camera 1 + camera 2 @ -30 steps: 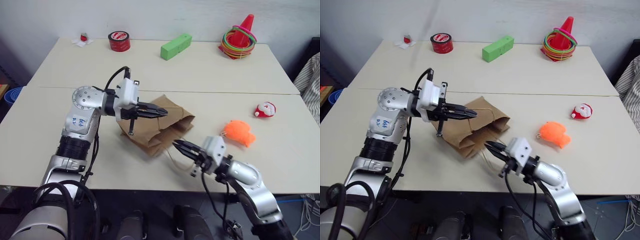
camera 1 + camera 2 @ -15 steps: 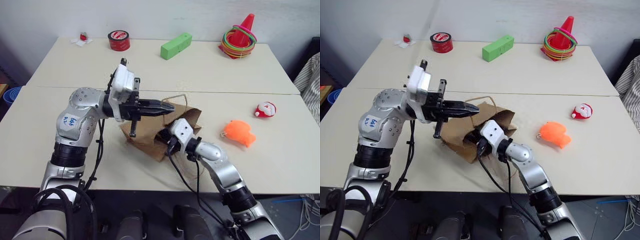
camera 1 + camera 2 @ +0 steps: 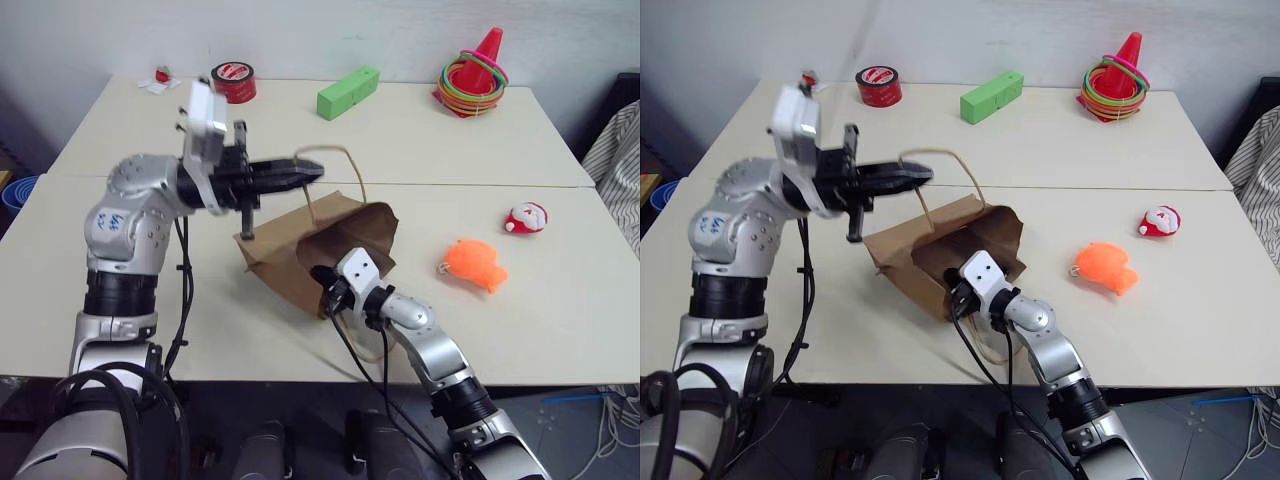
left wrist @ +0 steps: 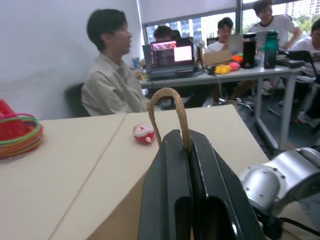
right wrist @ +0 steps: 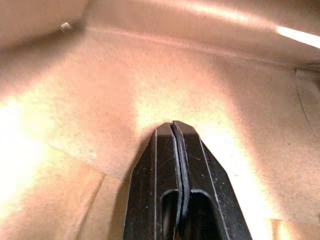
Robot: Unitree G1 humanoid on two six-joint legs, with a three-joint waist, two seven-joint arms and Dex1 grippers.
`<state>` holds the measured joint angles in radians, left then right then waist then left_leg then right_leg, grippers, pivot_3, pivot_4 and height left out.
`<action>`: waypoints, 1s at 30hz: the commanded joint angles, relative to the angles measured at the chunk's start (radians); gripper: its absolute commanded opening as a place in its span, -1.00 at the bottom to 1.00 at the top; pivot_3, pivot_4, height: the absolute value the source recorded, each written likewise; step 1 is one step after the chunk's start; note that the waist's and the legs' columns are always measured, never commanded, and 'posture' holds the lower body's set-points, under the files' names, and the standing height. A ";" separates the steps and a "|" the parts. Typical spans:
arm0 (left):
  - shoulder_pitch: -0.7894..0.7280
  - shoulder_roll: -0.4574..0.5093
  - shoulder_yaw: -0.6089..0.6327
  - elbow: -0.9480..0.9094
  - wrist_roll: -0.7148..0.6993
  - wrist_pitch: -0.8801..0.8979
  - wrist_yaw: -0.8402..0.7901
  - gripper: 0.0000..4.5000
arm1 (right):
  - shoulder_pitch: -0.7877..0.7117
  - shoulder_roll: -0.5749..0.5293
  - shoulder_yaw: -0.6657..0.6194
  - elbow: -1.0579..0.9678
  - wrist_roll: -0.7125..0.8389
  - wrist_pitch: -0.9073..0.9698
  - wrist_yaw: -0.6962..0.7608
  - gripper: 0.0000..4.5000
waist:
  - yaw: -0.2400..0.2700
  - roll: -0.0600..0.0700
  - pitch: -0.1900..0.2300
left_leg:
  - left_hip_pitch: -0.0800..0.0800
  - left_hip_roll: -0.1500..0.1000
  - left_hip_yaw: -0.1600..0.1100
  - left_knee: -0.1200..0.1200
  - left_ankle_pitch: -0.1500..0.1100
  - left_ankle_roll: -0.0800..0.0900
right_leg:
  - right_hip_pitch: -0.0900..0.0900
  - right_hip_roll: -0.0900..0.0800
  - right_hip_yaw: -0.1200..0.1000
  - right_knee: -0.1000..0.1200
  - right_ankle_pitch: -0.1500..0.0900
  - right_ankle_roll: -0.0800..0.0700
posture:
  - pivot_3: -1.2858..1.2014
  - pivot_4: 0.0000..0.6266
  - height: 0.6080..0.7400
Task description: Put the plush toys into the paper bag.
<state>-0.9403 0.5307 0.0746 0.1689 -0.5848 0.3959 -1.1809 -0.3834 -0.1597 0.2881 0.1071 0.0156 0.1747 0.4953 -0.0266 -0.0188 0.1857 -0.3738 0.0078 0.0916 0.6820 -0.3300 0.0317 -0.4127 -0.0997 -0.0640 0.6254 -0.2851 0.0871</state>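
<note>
**Bag lifted by one handle, toys outside it**

While my left gripper pinches one cord handle of the paper bag, the bag's upper edge is pulled up and its mouth gapes toward my right. In the left wrist view the two black fingers are pressed together with the tan cord caught between them, its loop standing above the tips.

My right gripper is pushed into the bag's mouth, fingers together and holding nothing; brown paper lies on all sides of it, and the tips sit at or just off the inner wall, contact I cannot confirm. From the head views the right wrist sits at the opening, fingertips hidden by the paper.

The second handle trails loose on the table below the mouth.

Orange plush: on the table to the right of the bag, apart from it. Santa plush: farther right and back, near the table seam.

Along the far edge: red tape roll, green block, cone with coloured rings.

Left wrist view: people seated at desks beyond the table.
</note>
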 commanded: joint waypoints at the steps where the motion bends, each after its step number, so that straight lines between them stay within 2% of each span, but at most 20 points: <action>1: -0.074 -0.008 0.050 0.021 -0.031 -0.015 0.012 -1.00 | 0.016 0.000 -0.002 0.039 -0.032 0.052 -0.034 -1.00 | -0.001 0.000 0.000 | 0.000 0.000 0.000 0.000 0.000 0.000 | 0.000 0.000 0.000 0.000 0.000 0.000 | 0.03 -0.52 1.00; 8: -0.092 -0.038 0.059 0.007 -0.051 -0.003 0.013 -1.00 | 0.005 0.004 -0.001 0.039 -0.049 0.109 -0.059 -1.00 | -0.002 0.000 0.000 | 0.001 0.000 0.000 0.000 0.000 0.000 | 0.000 0.000 0.000 0.000 0.000 0.000 | 0.03 -0.52 1.00; 12: -0.066 -0.055 0.063 -0.034 -0.079 0.029 0.017 -1.00 | -0.003 0.003 -0.001 0.033 -0.056 0.148 -0.070 -1.00 | -0.002 0.000 0.000 | 0.001 0.000 0.000 0.000 0.000 0.000 | 0.000 0.000 0.001 0.000 0.000 0.000 | 0.03 -0.52 1.00; 14: -0.023 -0.052 0.035 -0.044 -0.038 -0.006 0.009 -1.00 | 0.000 0.002 0.001 0.023 -0.051 0.173 -0.063 -1.00 | -0.002 0.000 0.000 | 0.001 0.000 0.000 0.000 0.000 0.000 | 0.000 0.000 0.001 0.000 0.000 0.000 | 0.03 -0.52 1.00; 18: 0.046 -0.054 -0.007 -0.044 0.032 -0.081 0.006 -1.00 | 0.014 0.002 -0.016 -0.027 -0.015 0.146 -0.037 -1.00 | -0.001 0.000 0.000 | 0.002 0.000 0.001 -0.001 0.000 -0.001 | 0.001 0.000 0.001 0.000 0.000 0.000 | 0.03 -0.52 1.00; 22: 0.068 -0.075 -0.022 -0.049 0.044 -0.108 0.016 -1.00 | 0.033 0.025 -0.074 -0.125 0.094 0.107 0.016 -1.00 | 0.001 0.000 0.000 | 0.001 0.000 0.000 -0.001 -0.001 0.000 | 0.000 0.000 0.001 -0.001 0.000 0.000 | 0.03 -0.52 1.00; 25: 0.057 -0.094 -0.017 -0.042 0.043 -0.123 0.028 -1.00 | 0.049 -0.024 -0.087 -0.216 0.122 0.105 0.068 -0.74 | -0.001 0.000 0.000 | -0.001 0.000 0.001 -0.001 -0.001 0.000 | -0.001 0.000 0.001 -0.001 0.000 0.000 | 0.03 -0.52 1.00; 30: 0.040 -0.107 -0.025 -0.030 0.050 -0.148 0.026 -1.00 | 0.161 -0.155 -0.132 -0.451 0.225 0.105 0.185 0.01 | 0.003 0.000 0.000 | -0.002 0.001 0.000 -0.001 -0.002 0.000 | -0.001 0.001 0.000 -0.003 0.000 0.000 | 0.03 -0.52 1.00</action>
<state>-0.8786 0.4244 0.0444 0.1598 -0.5372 0.2692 -1.1553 -0.2444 -0.2967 0.1868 -0.2525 0.1957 0.2859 0.6504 -0.0236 -0.0184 0.1857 -0.3755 0.0090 0.0920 0.6807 -0.3320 0.0316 -0.4139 -0.0986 -0.0639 0.6225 -0.2851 0.0871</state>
